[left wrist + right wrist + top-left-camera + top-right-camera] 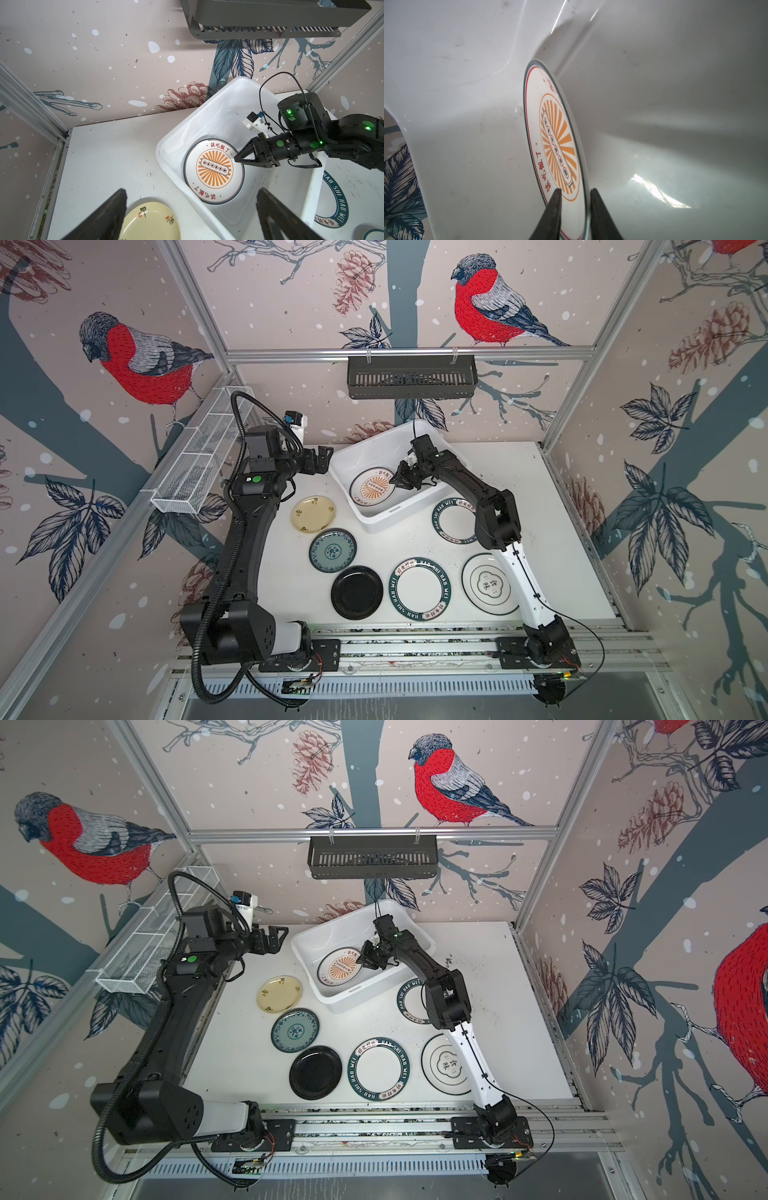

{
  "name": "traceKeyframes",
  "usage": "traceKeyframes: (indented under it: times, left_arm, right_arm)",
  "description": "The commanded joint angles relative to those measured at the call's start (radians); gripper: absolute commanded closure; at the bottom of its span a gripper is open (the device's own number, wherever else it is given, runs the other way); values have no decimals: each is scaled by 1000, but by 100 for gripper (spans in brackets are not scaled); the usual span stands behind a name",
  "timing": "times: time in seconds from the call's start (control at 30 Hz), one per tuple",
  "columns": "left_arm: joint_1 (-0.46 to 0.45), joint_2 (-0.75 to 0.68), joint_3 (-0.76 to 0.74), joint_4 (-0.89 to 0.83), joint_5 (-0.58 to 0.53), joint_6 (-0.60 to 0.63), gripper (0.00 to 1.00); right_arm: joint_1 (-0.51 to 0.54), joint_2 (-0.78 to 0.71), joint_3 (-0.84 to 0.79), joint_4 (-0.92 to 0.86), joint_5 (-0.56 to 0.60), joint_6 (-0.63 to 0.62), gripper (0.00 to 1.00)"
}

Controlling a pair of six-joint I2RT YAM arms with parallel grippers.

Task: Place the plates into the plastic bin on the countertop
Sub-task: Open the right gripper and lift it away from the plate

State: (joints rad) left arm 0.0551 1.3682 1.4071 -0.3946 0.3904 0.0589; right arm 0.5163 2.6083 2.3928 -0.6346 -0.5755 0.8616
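Right gripper (400,482), jaws narrowly parted about the rim, leaves sunburst plate (371,488) in bin (384,519); left gripper (320,457) hangs spread wide. Next, likely: lift clear, fetch another.

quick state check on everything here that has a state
orange-sunburst plate, lying inside plastic bin
plastic bin, holds only that plate
right gripper, slightly open astride that plate's rim
left gripper, wide open, empty
pale yellow plate, teal plate, black plate, emblem plate, lettered plate, second lettered plate, all flat on countertop, outside bin
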Motion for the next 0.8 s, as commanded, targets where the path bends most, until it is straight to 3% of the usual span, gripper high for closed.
traceKeyframes:
  times: [0.0,0.5,0.77]
  left_arm:
    - [0,-3,-1,43,11,-1,3]
    - [3,6,-3,54,16,-1,4]
    - [2,17,-1,60,23,-2,4]
  right_arm:
    - [2,10,11,8,-20,10,72]
    - [-3,37,51,-31,-2,24,71]
    - [-8,33,57,-43,17,17,63]
